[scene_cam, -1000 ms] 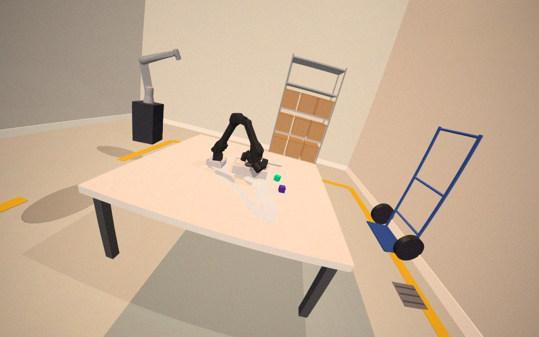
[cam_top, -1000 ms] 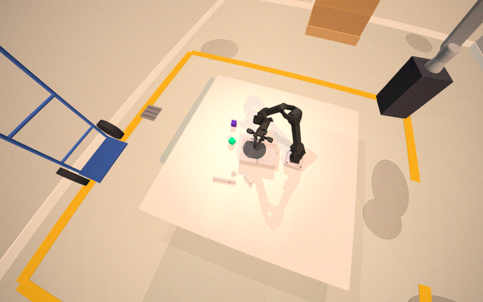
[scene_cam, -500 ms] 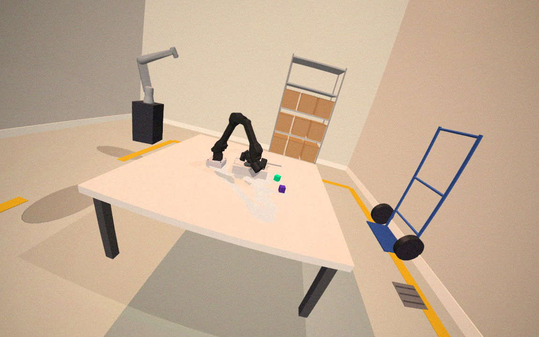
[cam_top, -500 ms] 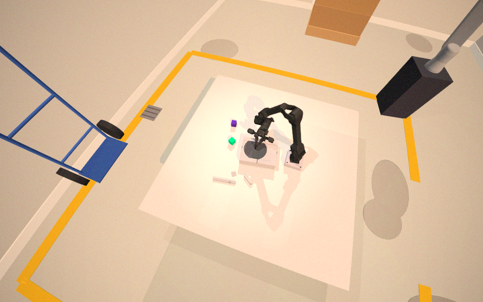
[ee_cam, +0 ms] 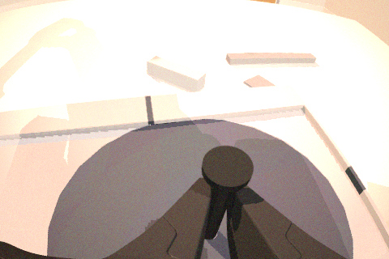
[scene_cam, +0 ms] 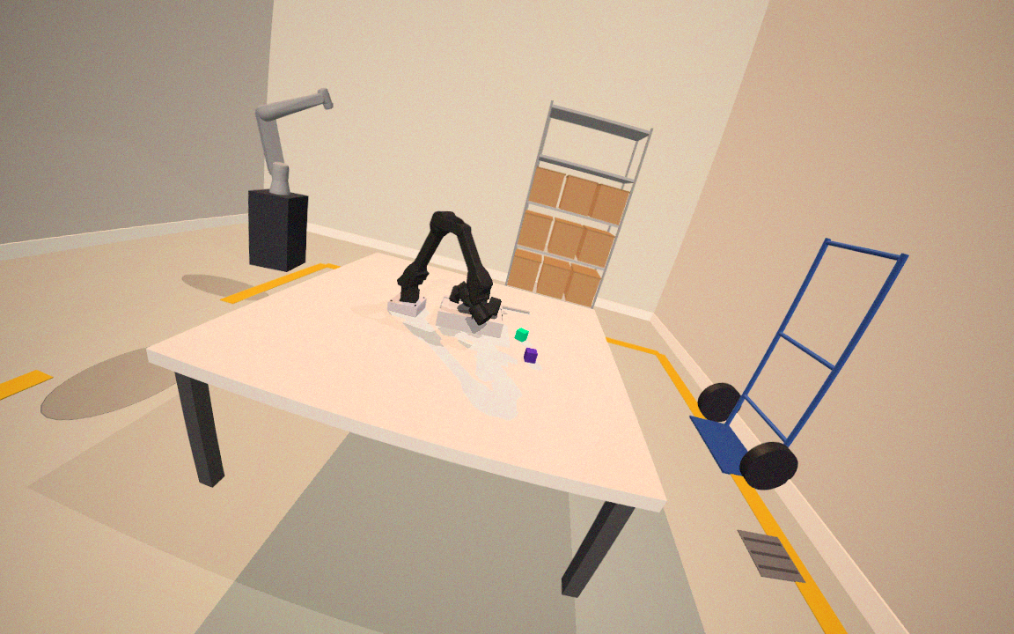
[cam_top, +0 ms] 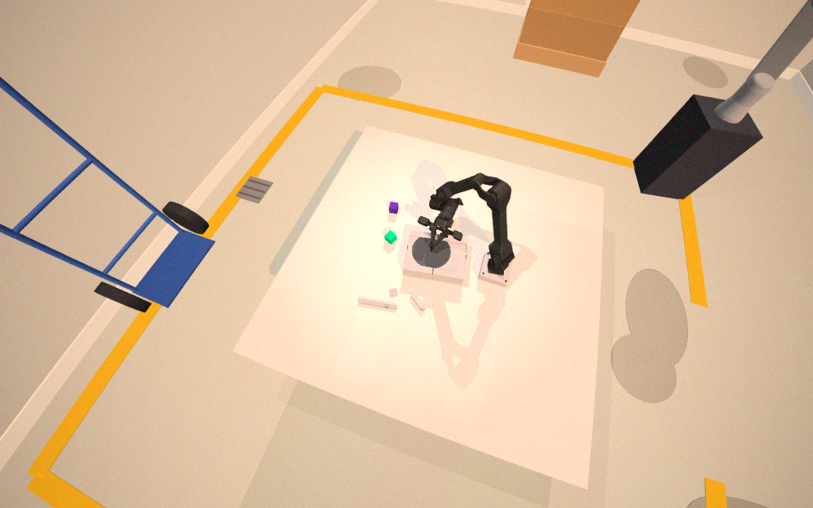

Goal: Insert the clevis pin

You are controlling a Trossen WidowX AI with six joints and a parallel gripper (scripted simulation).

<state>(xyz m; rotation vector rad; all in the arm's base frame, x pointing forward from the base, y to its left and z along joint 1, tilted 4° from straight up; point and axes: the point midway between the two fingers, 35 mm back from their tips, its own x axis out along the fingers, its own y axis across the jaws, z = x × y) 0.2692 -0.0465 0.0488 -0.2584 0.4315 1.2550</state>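
White covers the desk [cam_top: 523,379] [scene_cam: 337,354] [ee_cam: 194,20], where a black arm [cam_top: 499,217] [scene_cam: 473,256] bends over a rimmed tray [cam_top: 435,276] [scene_cam: 467,320] [ee_cam: 101,114]. Inside the tray lies a wide grey disc [cam_top: 425,255] [ee_cam: 121,178], towards the cube side in the top view. The gripper [cam_top: 432,246] [scene_cam: 481,309] [ee_cam: 219,189] is nearly closed, its fingers clamped on the dark pin [ee_cam: 227,167]. A long bar [cam_top: 377,304] [ee_cam: 271,58] and a shorter block [cam_top: 417,303] [ee_cam: 176,74] lie beyond the tray in the wrist view. The green cube [cam_top: 390,237] [scene_cam: 522,335] and purple cube [cam_top: 393,207] [scene_cam: 530,355] show only in the other two. Only the wrist view shows the pin clearly: head up, shank down, long axis roughly upright, head raised above the disc's middle. Whether its tip is in the hole, I cannot tell.
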